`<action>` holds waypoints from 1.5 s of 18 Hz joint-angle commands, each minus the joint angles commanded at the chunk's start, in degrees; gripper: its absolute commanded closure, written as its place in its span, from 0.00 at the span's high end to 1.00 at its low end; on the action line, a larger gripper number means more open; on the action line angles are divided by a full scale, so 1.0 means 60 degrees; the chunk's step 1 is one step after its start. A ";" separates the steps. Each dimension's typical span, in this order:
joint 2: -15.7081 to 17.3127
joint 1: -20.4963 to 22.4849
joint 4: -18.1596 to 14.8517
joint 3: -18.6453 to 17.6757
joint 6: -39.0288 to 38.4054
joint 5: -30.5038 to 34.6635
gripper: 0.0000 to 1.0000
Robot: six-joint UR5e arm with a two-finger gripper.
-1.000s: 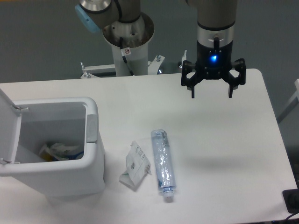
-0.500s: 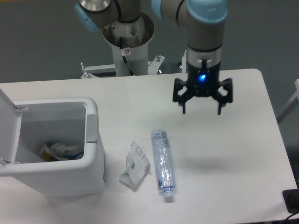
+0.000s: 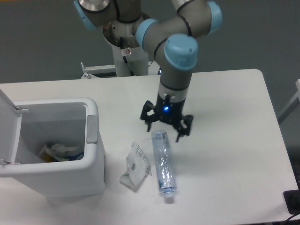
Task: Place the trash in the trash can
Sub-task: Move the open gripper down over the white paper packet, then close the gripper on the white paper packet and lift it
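Observation:
A crushed clear bluish bottle (image 3: 163, 165) with a white cap lies lengthwise on the table, cap toward the front edge. A flattened white printed packet (image 3: 136, 166) lies just left of it. My gripper (image 3: 163, 132) hangs open right over the bottle's far end, fingers spread to either side of it, holding nothing. The white trash can (image 3: 51, 145) stands at the left with its lid swung open; some rubbish shows inside.
The arm's base column (image 3: 127, 37) rises behind the table's back edge. A dark object (image 3: 293, 201) sits at the front right corner.
The gripper has swung left and down from the back right of the table to just above the bottle's far end. Bottle and packet have not moved.

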 joint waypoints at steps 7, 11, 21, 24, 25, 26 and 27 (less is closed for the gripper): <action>-0.0761 -0.0572 0.0452 -0.0161 -0.0322 -0.0044 1.00; -0.1202 -0.0763 0.1097 -0.0162 -0.0600 0.0000 1.00; -0.1627 -0.0851 0.1450 0.0058 -0.0952 0.0058 0.55; -0.1554 -0.0866 0.1465 0.0073 -0.1245 0.0220 0.05; -0.1554 -0.0866 0.1465 0.0073 -0.1245 0.0220 0.00; -0.1540 -0.0866 0.1450 0.0087 -0.1274 0.0220 0.00; -0.1525 -0.0866 0.1465 0.0102 -0.1304 0.0205 0.00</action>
